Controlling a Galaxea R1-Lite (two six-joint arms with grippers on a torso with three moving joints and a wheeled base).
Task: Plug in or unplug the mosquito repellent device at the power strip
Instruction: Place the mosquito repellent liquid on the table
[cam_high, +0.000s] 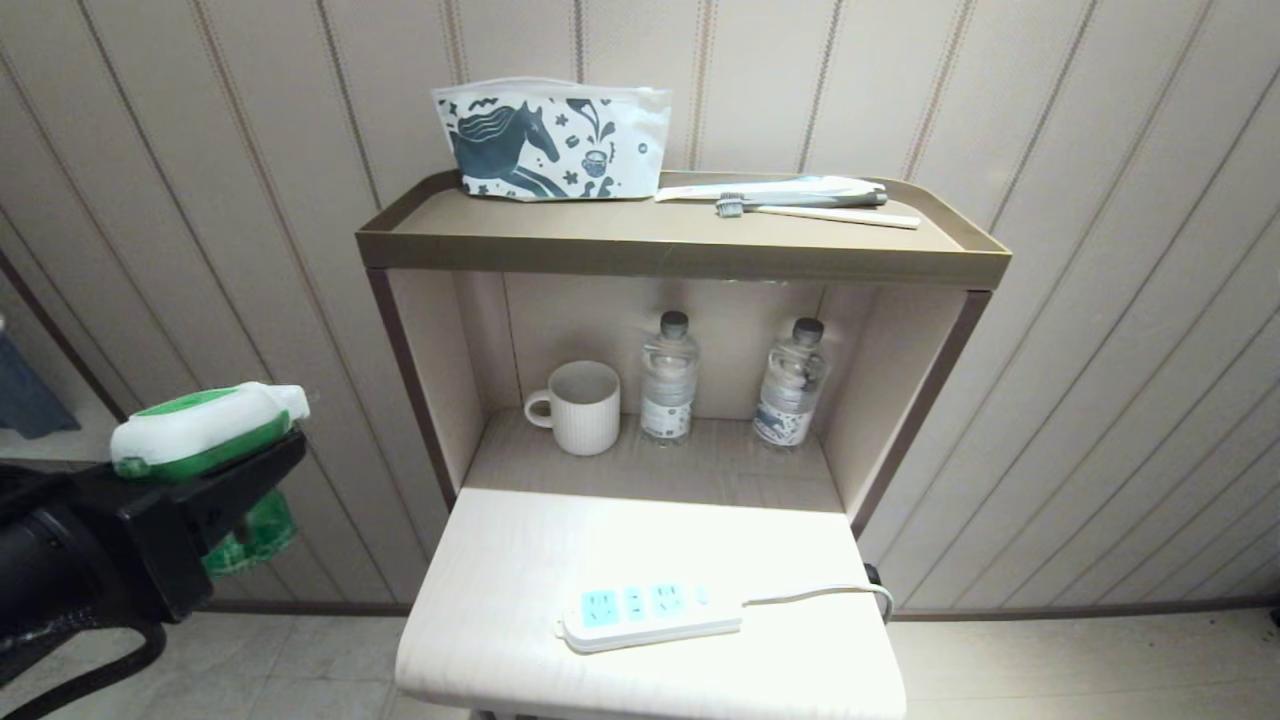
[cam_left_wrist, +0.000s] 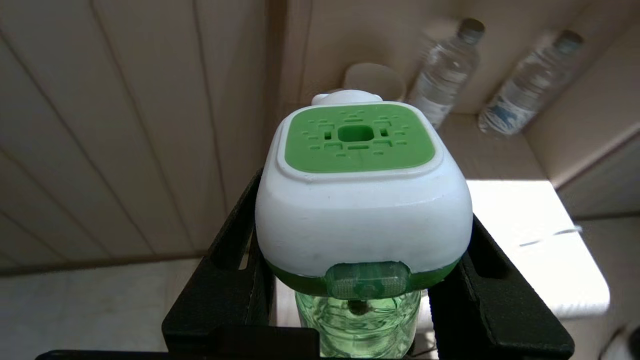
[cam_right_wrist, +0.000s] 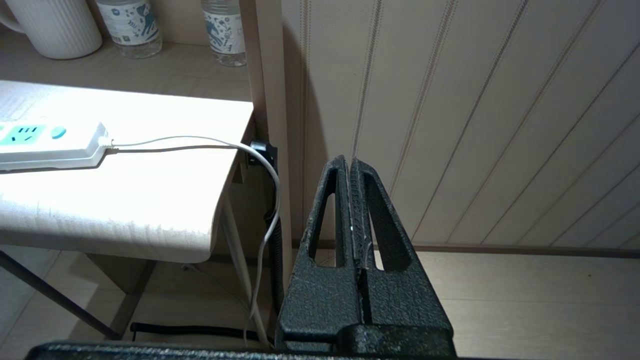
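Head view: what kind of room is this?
Probably a hotel or guest room nook. A toiletry pouch and toothbrush lie on the top shelf, two water bottles and a mug stand in the cubby, and the wall is panelled.

1. The head view looks forward and down from above onto a pale tabletop (cam_high: 500, 560) and a brown open-fronted shelf unit (cam_high: 680, 255) against a panelled wall.
2. The left wrist view sits close behind its arm's fingers, off the table's left side, facing the shelf's two clear water bottles (cam_left_wrist: 445, 70), shared with the head view.
3. The right wrist view looks low past the table's right edge, sharing the long white power strip (cam_right_wrist: 50, 142) with the head view.
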